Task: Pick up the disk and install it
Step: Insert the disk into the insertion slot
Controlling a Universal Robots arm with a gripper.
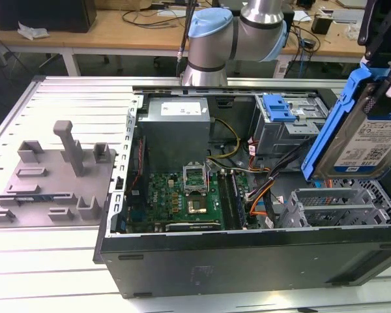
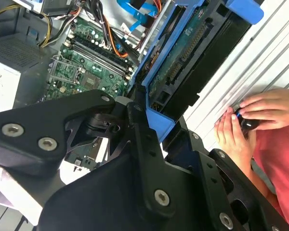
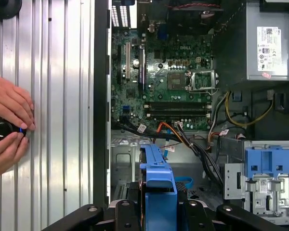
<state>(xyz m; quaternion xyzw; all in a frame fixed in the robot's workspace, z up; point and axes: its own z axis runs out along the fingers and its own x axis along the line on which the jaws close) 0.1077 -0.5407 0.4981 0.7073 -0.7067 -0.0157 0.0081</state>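
Claw (image 1: 383,91) is clamped on the disk (image 1: 368,140), gripping its blue carrier at the top end. The disk hangs tilted in the air w/ label facing out, at the exterior view's right, above the grey drive cage (image 1: 339,205) of the open PC case (image 1: 247,257) and apart from it. The arm (image 1: 238,26) rises from behind the case and reaches over it. In the first wrist view the blue carrier edge (image 3: 159,185) sits over the case interior, motherboard (image 3: 168,77) beyond. A person's hands (image 3: 7,127) rest on a black knob (image 3: 2,130) beside the case.
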